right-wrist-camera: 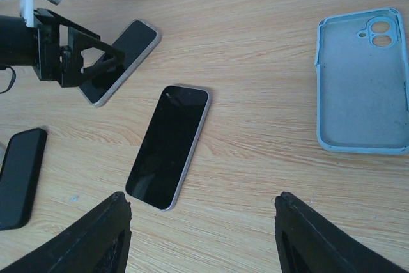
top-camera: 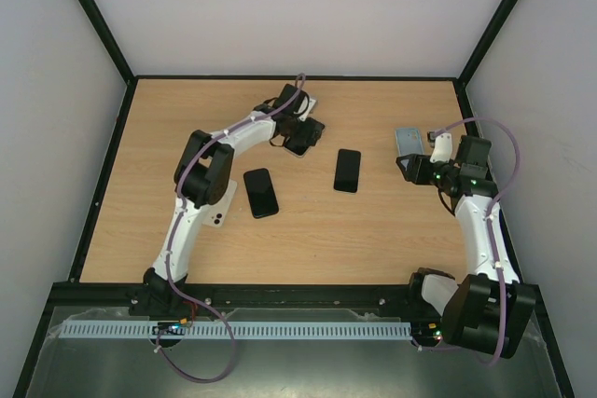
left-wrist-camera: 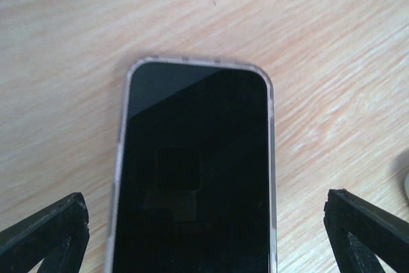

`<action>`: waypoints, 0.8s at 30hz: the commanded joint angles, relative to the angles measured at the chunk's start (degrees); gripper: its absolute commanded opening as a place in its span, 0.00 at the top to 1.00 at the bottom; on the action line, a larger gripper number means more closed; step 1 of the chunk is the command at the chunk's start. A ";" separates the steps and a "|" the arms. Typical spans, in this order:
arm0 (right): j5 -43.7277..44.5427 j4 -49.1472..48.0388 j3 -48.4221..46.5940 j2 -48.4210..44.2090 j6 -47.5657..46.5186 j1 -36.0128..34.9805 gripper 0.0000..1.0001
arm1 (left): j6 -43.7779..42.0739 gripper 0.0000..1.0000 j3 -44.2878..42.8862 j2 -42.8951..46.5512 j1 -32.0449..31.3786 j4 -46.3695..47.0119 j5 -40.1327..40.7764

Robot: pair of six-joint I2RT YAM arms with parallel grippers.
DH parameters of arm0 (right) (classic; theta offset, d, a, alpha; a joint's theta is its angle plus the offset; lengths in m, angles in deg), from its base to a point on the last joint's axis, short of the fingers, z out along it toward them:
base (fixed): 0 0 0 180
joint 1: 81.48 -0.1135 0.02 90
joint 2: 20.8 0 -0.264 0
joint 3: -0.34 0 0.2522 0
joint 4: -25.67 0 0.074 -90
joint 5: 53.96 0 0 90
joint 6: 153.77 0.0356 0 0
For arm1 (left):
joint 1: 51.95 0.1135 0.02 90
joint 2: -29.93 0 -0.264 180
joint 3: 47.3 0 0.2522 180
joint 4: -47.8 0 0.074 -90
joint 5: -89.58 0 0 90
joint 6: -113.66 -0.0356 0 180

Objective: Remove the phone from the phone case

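Left claw [left-wrist-camera: 204, 208] hangs spread wide over the cased phone [left-wrist-camera: 195, 158] — if I close off-centre, it may squirt sideways, leaving me nothing.

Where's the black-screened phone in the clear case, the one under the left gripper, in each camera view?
Top external: the black-screened phone in its clear case lies at the wooden table's far middle, under the left gripper.
Left wrist: it fills the lower middle, between the open jaws.
Right wrist: upper left, partly behind that gripper.
Shared landmark: the left gripper over it.
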 commanded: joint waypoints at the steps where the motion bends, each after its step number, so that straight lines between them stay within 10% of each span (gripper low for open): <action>1: 0.19 0.98 -1.23 0.24 -0.69 0.19 0.40 | -2.82 0.00 -1.57 -2.14 -0.76 -4.24 -1.75; 11: -0.53 0.99 -1.01 0.79 -0.81 0.19 0.40 | -3.69 0.01 -1.76 -4.43 -3.29 -6.64 4.25; 24: -0.46 1.07 -0.75 -0.32 -1.50 0.17 0.40 | 2.23 0.38 7.31 2.31 -7.55 -14.24 6.84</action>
